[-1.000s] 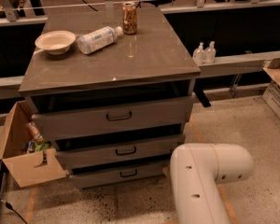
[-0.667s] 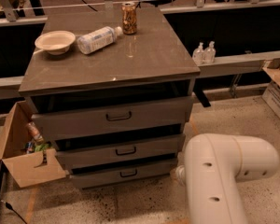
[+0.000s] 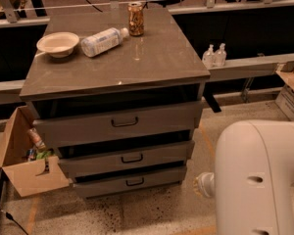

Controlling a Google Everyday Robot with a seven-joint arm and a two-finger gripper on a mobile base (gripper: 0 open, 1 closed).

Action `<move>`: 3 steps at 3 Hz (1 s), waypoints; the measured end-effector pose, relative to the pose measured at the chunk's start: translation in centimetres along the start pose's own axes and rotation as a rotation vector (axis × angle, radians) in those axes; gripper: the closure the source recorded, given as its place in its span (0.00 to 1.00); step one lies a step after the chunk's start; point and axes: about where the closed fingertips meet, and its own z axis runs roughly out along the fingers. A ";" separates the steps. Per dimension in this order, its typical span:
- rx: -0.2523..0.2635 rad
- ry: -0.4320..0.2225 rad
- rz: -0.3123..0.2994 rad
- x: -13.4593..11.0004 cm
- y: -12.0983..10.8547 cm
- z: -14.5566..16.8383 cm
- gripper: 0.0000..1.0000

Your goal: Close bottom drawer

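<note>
Speckled floor (image 3: 152, 212); bottom drawer (image 3: 130, 181) slightly out (claw partly seen).

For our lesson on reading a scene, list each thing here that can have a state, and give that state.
bottom drawer: ajar, not yet closed.
middle drawer: ajar.
top drawer: ajar.
bottle: lying on its side.
can: upright.
bowl: upright.
cardboard box: open, items inside.
gripper: partly in view beside the white arm, lower right.
</note>
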 end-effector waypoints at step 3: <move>-0.076 0.280 -0.016 1.1 -2.2 -20.5 1.00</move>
